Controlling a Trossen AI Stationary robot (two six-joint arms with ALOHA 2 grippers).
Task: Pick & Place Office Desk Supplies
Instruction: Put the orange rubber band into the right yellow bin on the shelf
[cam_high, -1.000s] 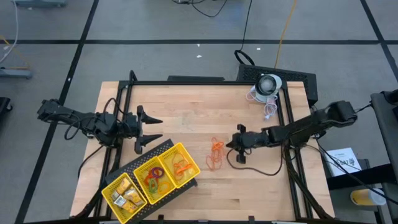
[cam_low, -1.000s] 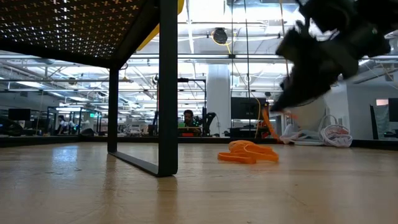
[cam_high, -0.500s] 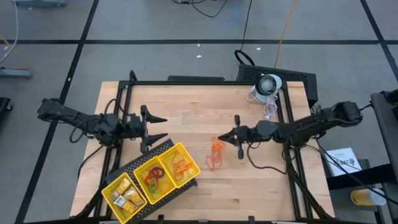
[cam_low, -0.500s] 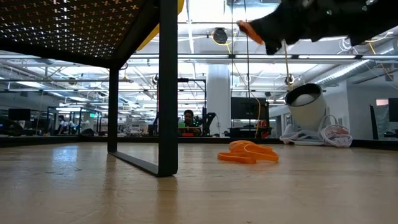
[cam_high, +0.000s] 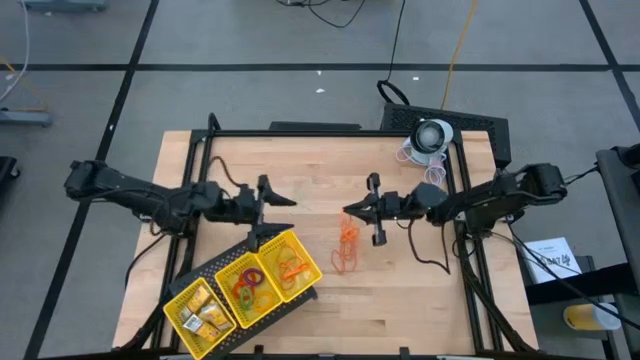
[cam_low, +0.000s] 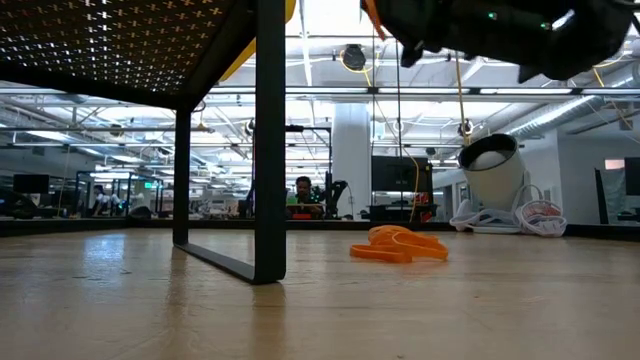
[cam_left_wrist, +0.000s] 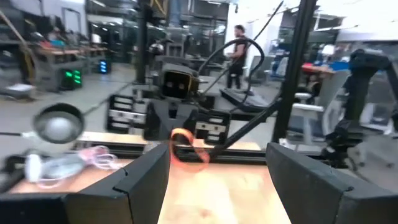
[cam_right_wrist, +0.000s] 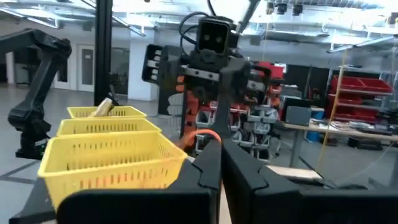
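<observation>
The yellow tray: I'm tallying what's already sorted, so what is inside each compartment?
In the yellow tray, one end compartment holds gold blocky pieces, the middle holds red and green rings, and the other end holds orange rubber bands. Anything beneath those piles is hidden.

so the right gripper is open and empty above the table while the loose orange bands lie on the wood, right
Not quite. The right gripper is shut on an orange rubber band, not open and empty; the right wrist view shows the loop pinched between its closed fingers. The rest holds: it is above the table, and the loose orange bands lie on the wood.
</observation>
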